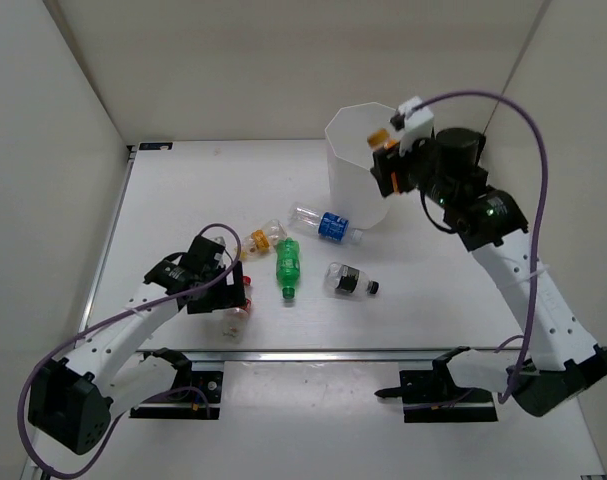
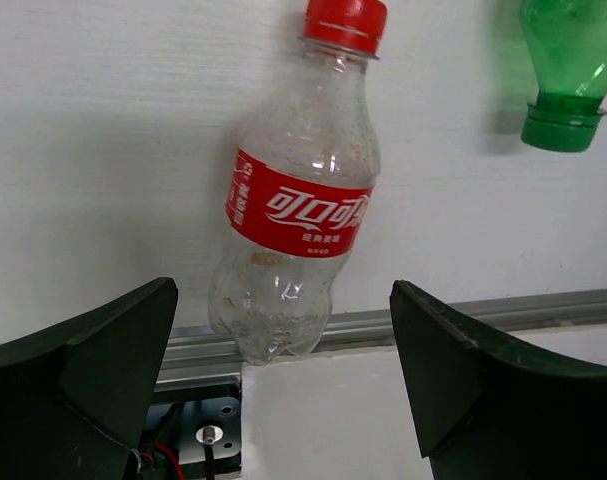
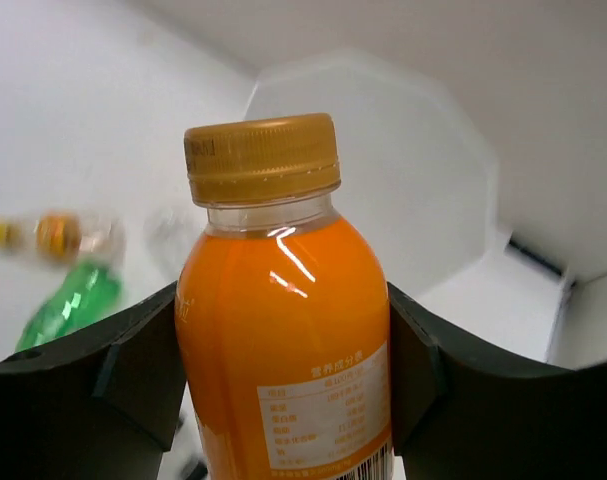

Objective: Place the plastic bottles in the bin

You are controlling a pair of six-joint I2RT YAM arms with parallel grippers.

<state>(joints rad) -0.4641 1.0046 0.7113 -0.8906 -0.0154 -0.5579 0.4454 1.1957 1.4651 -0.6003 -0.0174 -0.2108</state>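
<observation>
White bench [image 1: 183, 190] carries everything. Over it, the right fingers [image 3: 133, 370] clench the orange bottle [image 3: 283, 340], with the bin [image 3: 423, 170] just beyond them. The left fingers [image 2: 93, 370] are spread wide and empty. The red-labelled bottle [image 2: 298, 210] lies just ahead, between them, and a green bottle [image 2: 568, 60] lies farther ahead on their right.

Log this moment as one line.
right hand: shut on orange bottle at bin rim | left hand: open over red-label bottle

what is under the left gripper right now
The red-label bottle lies on the table below the open left gripper. From above, the gripper partly covers it.
</observation>
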